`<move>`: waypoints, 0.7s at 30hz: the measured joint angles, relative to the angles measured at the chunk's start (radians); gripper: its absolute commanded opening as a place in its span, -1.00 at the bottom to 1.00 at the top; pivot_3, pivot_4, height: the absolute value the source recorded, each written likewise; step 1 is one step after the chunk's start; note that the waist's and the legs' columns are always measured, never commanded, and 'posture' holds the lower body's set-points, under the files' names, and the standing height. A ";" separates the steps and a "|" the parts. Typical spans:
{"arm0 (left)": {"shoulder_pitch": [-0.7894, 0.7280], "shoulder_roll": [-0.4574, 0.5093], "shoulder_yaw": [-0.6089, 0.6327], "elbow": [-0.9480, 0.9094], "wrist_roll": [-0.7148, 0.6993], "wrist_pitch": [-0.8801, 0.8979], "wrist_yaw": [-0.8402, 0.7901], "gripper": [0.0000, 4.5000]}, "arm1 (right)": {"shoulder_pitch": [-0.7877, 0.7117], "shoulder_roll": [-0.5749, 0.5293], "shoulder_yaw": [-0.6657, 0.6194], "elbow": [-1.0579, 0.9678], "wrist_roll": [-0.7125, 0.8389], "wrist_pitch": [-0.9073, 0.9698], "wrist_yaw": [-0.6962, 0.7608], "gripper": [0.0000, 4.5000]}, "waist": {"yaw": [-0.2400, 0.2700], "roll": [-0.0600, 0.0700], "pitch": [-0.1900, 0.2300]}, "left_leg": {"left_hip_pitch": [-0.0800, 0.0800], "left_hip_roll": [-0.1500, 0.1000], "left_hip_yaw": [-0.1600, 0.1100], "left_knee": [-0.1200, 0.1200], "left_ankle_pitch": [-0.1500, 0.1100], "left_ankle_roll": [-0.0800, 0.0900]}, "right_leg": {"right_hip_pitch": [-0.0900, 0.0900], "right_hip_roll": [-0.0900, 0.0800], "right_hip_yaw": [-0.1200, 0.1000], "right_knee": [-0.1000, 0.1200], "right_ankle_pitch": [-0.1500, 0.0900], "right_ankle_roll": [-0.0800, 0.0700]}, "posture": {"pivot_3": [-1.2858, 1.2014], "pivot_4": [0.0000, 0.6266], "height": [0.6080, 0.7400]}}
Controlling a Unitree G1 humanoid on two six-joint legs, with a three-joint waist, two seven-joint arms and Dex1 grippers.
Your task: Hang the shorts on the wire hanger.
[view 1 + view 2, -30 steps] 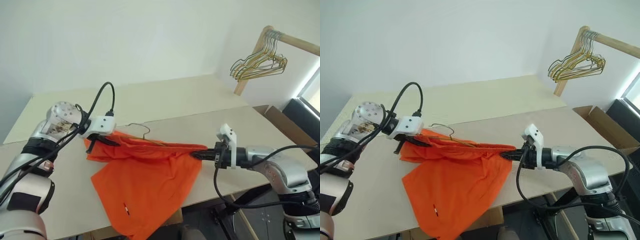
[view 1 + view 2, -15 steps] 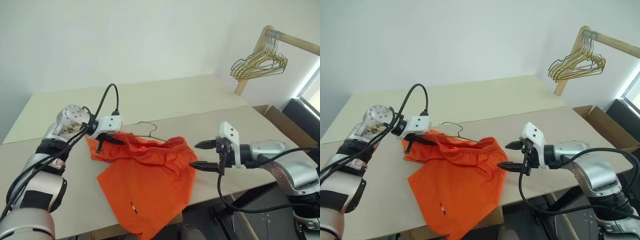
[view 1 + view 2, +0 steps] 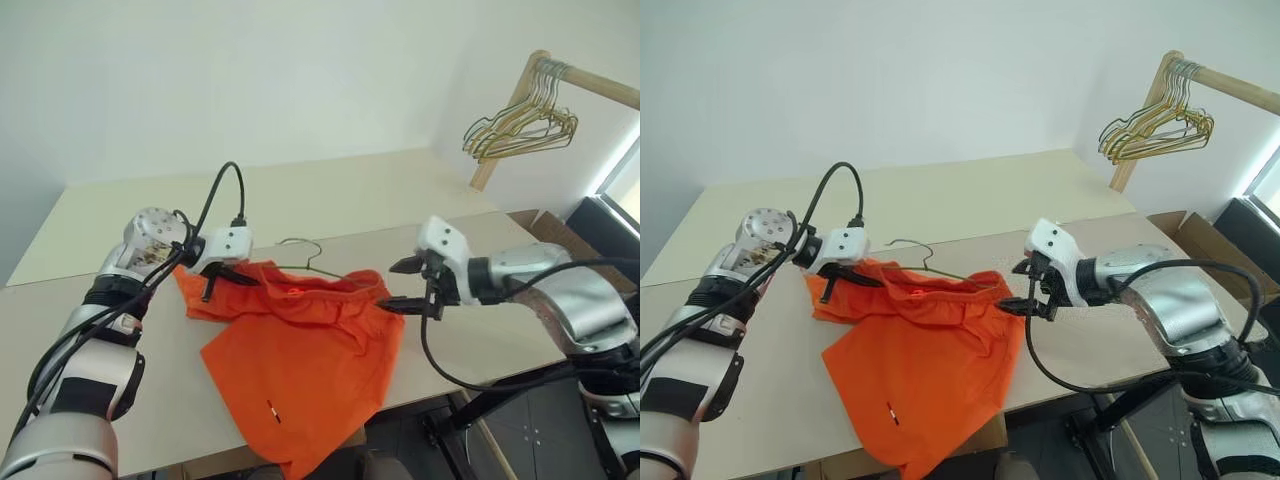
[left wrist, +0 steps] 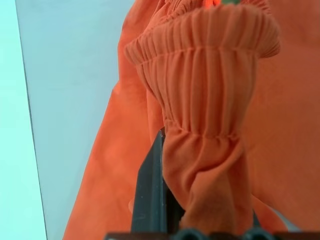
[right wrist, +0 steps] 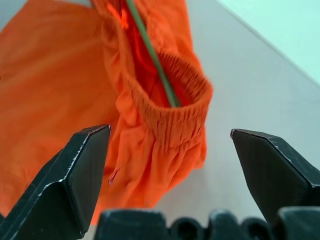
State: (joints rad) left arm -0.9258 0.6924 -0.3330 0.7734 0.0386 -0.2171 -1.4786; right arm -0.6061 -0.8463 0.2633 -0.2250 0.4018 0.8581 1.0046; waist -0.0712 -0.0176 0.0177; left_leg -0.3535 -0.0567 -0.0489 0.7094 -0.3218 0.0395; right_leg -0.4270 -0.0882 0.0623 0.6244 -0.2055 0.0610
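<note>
Mid-frame on the bench (image 3: 480,235): shorts (image 3: 300,350) partly threaded on hanger (image 3: 303,258). Left tool (image 3: 212,284) clamped on waistband, right tool (image 3: 404,283) spread wide, empty. Hanging unfinished.

The bright orange shorts (image 3: 300,360) lie crumpled on the pale surface (image 3: 340,200), gathered waistband bunched along the far edge, one leg spread toward the near edge with a small white tag. The thin wire hanger (image 3: 305,258) runs inside the waistband, hook sticking out beyond it.
</note>
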 measured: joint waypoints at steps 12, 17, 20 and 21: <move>0.017 0.002 0.017 -0.073 -0.001 0.003 -0.021 -1.00 | -0.210 0.108 0.205 0.255 -0.165 -0.095 0.155 0.99 | -0.005 0.000 0.000 | -0.001 0.000 0.000 0.000 0.001 -0.001 | -0.002 0.000 0.000 0.002 0.000 0.000 | -0.03 -1.00 1.00; 0.023 0.002 0.024 -0.095 -0.001 0.006 -0.027 -1.00 | -0.214 0.149 0.283 0.302 -0.221 -0.110 0.209 0.99 | -0.002 0.000 0.000 | -0.001 -0.001 -0.001 0.000 0.001 -0.001 | -0.003 0.000 -0.001 0.002 0.000 0.000 | -0.03 -1.00 1.00; 0.025 0.003 0.025 -0.108 -0.001 0.010 -0.033 -1.00 | -0.220 0.177 0.284 0.331 -0.239 -0.111 0.214 0.83 | -0.003 0.000 0.000 | -0.001 -0.001 -0.001 0.000 0.001 -0.002 | -0.003 0.000 -0.001 0.003 0.000 0.000 | -0.03 -1.00 1.00; 0.026 0.003 0.025 -0.108 -0.001 0.011 -0.034 -1.00 | -0.223 0.183 0.284 0.337 -0.243 -0.111 0.214 0.75 | -0.004 0.000 0.000 | -0.001 -0.001 -0.001 0.000 0.002 -0.003 | -0.004 0.000 -0.001 0.003 0.000 0.000 | -0.03 -1.00 1.00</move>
State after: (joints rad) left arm -0.9003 0.6949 -0.3081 0.6651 0.0372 -0.2065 -1.5129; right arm -0.8288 -0.6630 0.5474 0.1122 0.1587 0.7469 1.2186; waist -0.0752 -0.0174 0.0176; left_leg -0.3544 -0.0577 -0.0494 0.7096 -0.3202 0.0367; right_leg -0.4308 -0.0885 0.0617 0.6275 -0.2054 0.0609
